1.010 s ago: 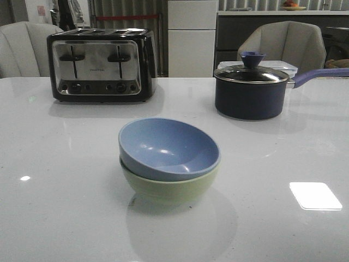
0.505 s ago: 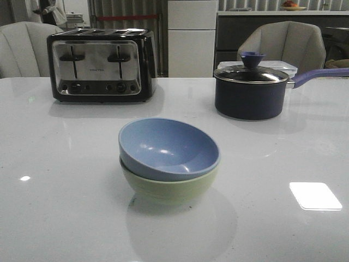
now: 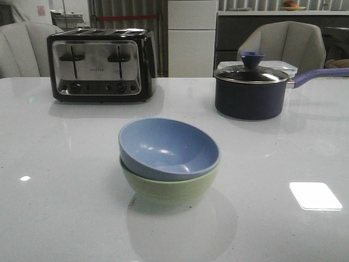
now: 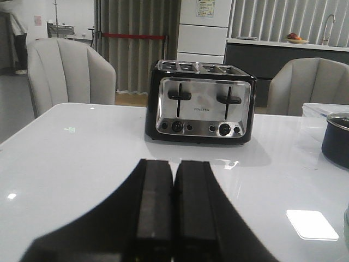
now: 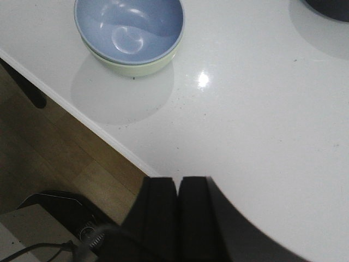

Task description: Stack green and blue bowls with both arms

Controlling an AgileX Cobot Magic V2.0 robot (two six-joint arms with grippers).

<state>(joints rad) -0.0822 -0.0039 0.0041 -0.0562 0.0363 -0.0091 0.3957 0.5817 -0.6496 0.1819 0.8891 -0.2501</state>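
Note:
The pale blue bowl (image 3: 166, 146) sits nested in the pale green bowl (image 3: 170, 187) in the middle of the white table, tilted a little. The stack also shows in the right wrist view, blue bowl (image 5: 128, 27) in the green bowl (image 5: 143, 66), near the table's front edge. My left gripper (image 4: 173, 166) is shut and empty, above bare table and facing the toaster. My right gripper (image 5: 178, 183) is shut and empty, above the table's front edge and well away from the bowls. Neither arm shows in the front view.
A black and chrome toaster (image 3: 100, 65) stands at the back left, also in the left wrist view (image 4: 200, 101). A dark navy lidded saucepan (image 3: 251, 88) with a long handle stands at the back right. Chairs stand behind the table. The table edge (image 5: 87, 121) and wooden floor show below.

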